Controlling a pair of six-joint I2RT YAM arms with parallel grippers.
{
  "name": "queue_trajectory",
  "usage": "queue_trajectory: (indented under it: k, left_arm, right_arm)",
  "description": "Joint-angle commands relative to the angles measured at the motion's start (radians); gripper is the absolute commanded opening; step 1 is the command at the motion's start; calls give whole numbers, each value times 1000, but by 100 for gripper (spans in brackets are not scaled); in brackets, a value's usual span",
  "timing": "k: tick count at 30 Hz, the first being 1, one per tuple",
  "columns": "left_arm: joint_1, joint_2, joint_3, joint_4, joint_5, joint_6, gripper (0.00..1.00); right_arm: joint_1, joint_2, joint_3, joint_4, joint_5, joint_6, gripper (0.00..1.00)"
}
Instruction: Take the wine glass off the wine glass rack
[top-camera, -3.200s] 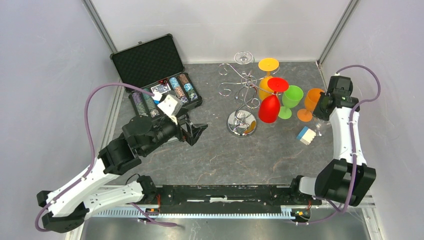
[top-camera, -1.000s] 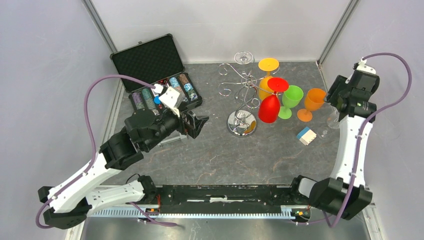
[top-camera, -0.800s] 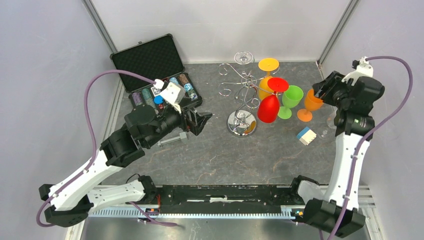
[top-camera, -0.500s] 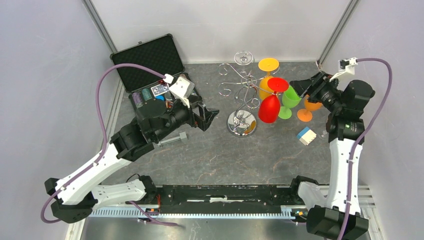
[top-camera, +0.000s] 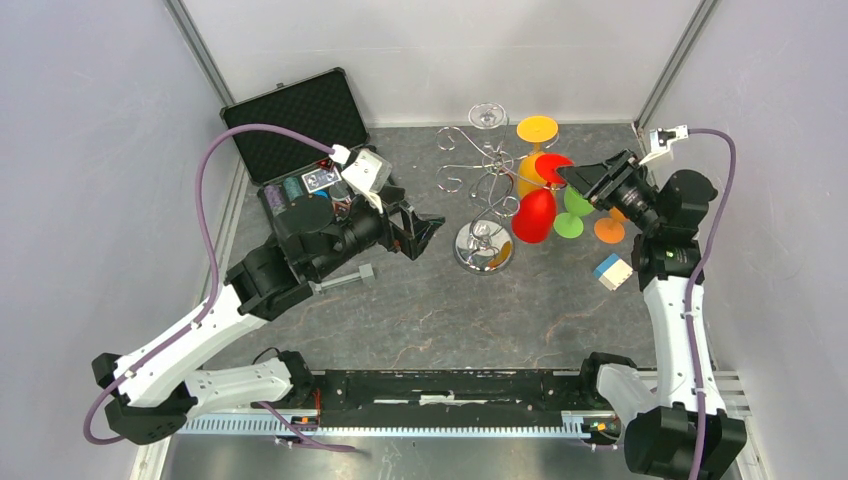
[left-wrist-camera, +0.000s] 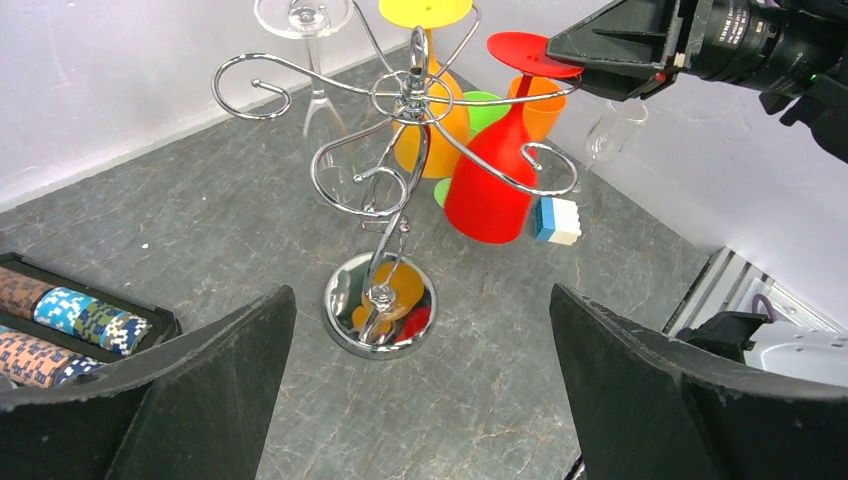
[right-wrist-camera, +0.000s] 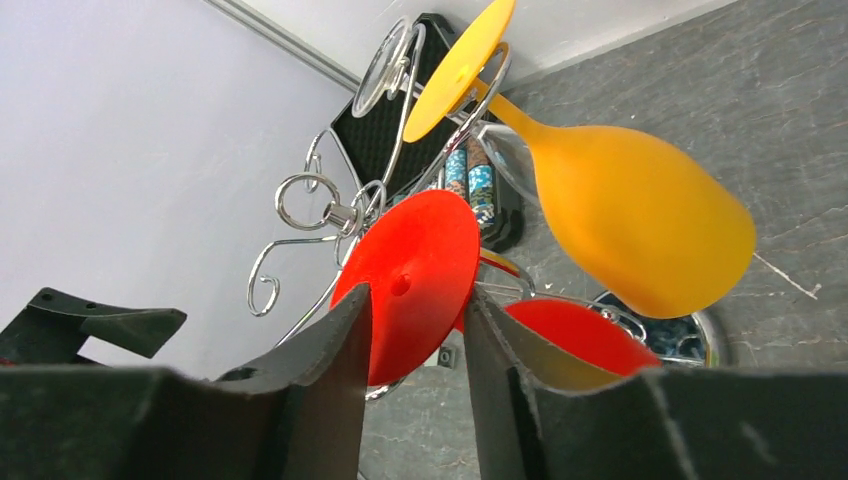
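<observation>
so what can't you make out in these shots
- Right gripper on the red plastic wine glass's round foot: right wrist view, its own jaws hide any contact.
- Green plastic goblet: top view, bowl behind the right gripper.
- Open black foam-lined chip case: top view, tray partly under the left arm.

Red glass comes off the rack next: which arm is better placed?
Right. The right gripper sits at the foot of the red wine glass, jaws apart. The left gripper, wide open, hangs on the other side of the wine glass rack, apart from every glass.
</observation>
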Motion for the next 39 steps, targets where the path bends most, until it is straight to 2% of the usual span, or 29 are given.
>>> queue_trajectory:
  k: [1, 7, 10, 14, 16, 21, 22, 39]
  left_arm:
    - [5, -11, 8, 59, 21, -29, 100]
    - [5, -17, -14, 71, 27, -39, 100]
    - [5, -21, -22, 76, 27, -41, 100]
    - [5, -24, -27, 79, 25, -41, 100]
    - [5, -25, -28, 80, 25, -41, 100]
    - [6, -32, -39, 82, 19, -41, 100]
    - [6, -35, -39, 82, 18, -41, 100]
    - [7, -57, -60, 92, 2, -39, 100]
  right_arm:
    - [13, -3, 14, 60, 61, 24, 40]
    - [17, -2, 32, 30, 101, 8, 27]
    - [20, -4, 32, 29, 131, -10, 31]
    - [21, 12, 41, 32, 146, -1, 30]
    - [21, 18, 48, 33, 153, 3, 24]
    - [22, 15, 61, 38, 161, 36, 2]
    - [21, 13, 64, 38, 157, 49, 0]
    - [23, -24, 112, -42, 150, 121, 0]
